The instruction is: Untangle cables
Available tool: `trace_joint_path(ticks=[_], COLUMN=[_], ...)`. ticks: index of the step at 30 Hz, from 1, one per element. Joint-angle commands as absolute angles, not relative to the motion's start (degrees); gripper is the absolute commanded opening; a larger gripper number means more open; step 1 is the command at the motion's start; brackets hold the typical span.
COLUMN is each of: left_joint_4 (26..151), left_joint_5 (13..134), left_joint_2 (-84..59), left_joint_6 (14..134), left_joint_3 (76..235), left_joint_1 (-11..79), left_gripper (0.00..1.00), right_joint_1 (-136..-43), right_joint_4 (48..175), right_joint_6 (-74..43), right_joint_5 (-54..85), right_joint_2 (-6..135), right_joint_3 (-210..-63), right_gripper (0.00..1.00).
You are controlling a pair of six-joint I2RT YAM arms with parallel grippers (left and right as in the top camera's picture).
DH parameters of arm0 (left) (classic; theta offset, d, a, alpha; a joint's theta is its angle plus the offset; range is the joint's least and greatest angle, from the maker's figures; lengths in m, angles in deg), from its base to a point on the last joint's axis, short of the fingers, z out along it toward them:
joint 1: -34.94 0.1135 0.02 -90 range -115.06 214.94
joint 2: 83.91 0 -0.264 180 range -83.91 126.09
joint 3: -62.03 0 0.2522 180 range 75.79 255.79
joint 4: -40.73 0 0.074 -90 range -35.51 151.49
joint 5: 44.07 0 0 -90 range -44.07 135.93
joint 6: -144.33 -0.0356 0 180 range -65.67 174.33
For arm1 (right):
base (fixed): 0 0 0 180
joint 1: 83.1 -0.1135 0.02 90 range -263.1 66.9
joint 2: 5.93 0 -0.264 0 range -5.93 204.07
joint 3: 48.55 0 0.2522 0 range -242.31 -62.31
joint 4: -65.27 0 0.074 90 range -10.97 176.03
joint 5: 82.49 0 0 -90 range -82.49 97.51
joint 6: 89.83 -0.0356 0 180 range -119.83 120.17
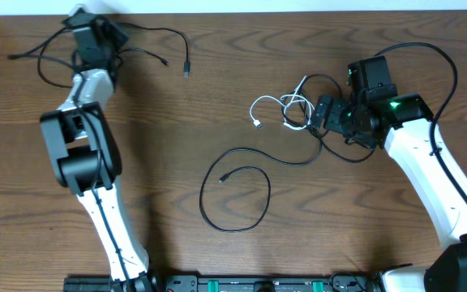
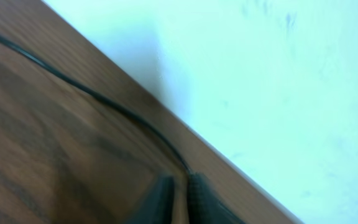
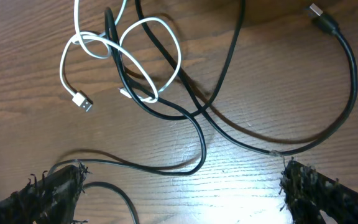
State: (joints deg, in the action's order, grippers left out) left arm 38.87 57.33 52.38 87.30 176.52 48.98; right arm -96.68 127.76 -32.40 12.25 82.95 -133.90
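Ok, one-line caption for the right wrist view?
Open right fingers poised over the white cable tangled with black cables on the wooden table.

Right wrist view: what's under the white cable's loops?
Bare wooden table and black cable strands threading through the white cable. Which lies on top at each crossing is unclear.

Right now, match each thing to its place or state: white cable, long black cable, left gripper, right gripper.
1 white cable
2 long black cable
3 left gripper
4 right gripper

A open wide, right side of the table
B big loop mid-table
C slightly open at the table's far edge
D small coils right of centre

Pairs: 1-D, 2-B, 3-C, 4-A
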Motion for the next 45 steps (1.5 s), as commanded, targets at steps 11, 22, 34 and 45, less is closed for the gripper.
trace_joint_path(ticks=[11,22,34,45], left_joint_4=[66.28,69.23,72.49,78.67], left_joint_5=[48.08,50.12,49.31,45.0], left_joint_2=[47.81,44.34,48.25,48.93], left_joint_6=[68.99,68.57,78.26,78.21], left_joint_3=[177.61,177.61,176.98,176.71], left_joint_1=[54.68,58.51,58.55,58.55], left_gripper=[0.74,0.74,0.41,0.08], right_joint_1=[-97.19,-97.36,-97.47,-97.45], right_joint_4=[128.31,128.27,128.61,128.48], right_joint_6=[-31.9,-31.9,-31.92,-31.92], right_joint_5=[12.2,12.18,12.42,12.4], right_joint_2=[83.32,83.32,83.32,83.32], right_joint_3=[-133.64,-133.64,-133.64,-133.64], right_gripper=[0.99,0.99,0.99,0.99])
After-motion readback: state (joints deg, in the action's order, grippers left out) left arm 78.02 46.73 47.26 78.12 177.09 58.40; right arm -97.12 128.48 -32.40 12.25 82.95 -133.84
